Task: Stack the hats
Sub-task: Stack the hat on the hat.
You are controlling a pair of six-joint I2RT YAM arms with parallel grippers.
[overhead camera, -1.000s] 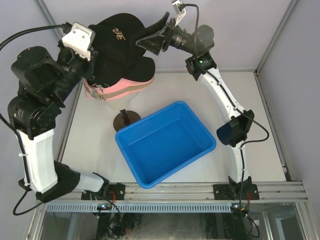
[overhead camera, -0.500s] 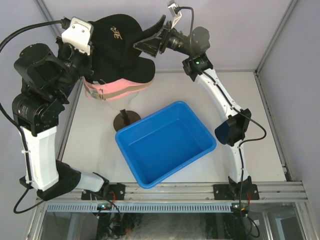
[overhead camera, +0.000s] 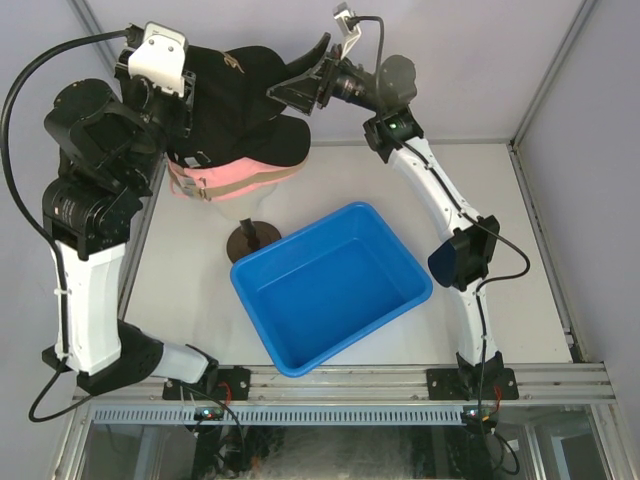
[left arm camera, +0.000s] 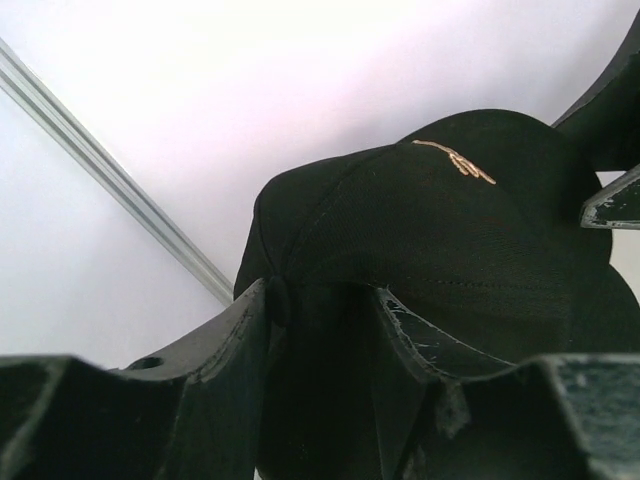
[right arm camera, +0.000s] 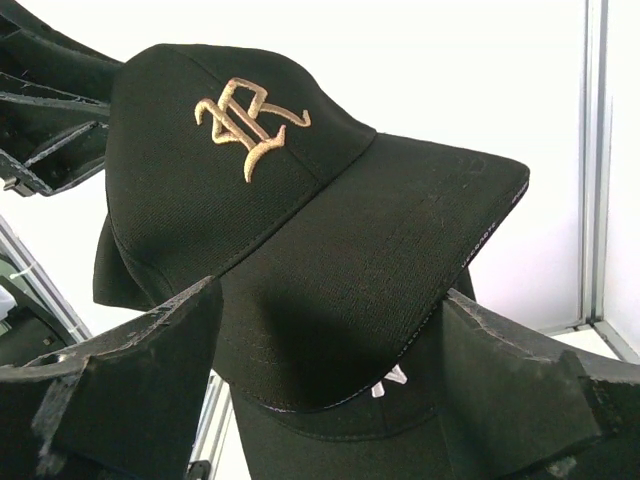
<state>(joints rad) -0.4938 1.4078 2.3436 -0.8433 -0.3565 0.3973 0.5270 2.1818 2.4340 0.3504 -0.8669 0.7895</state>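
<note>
A black cap with a gold logo [overhead camera: 245, 90] sits on top of the stack of hats at the back left. It also shows in the left wrist view [left arm camera: 450, 230] and the right wrist view [right arm camera: 250, 200]. Under it lie a black cap with a white mark [right arm camera: 400, 425], a pink cap [overhead camera: 250, 172] and a tan one [overhead camera: 192, 186]. My left gripper [overhead camera: 192, 100] [left arm camera: 325, 295] is opening at the rear of the top cap. My right gripper [overhead camera: 300, 85] [right arm camera: 330, 295] is open, one finger on each side of the cap's brim.
The stack rests on a mannequin head, whose brown base [overhead camera: 250, 240] stands on the table. A blue plastic bin [overhead camera: 300, 233] sits in the middle, just in front of the base. Frame posts run along the back and right.
My left arm has moved a little toward the back at the cap's rear. My right gripper has barely moved at the brim. The stack has stayed put.
</note>
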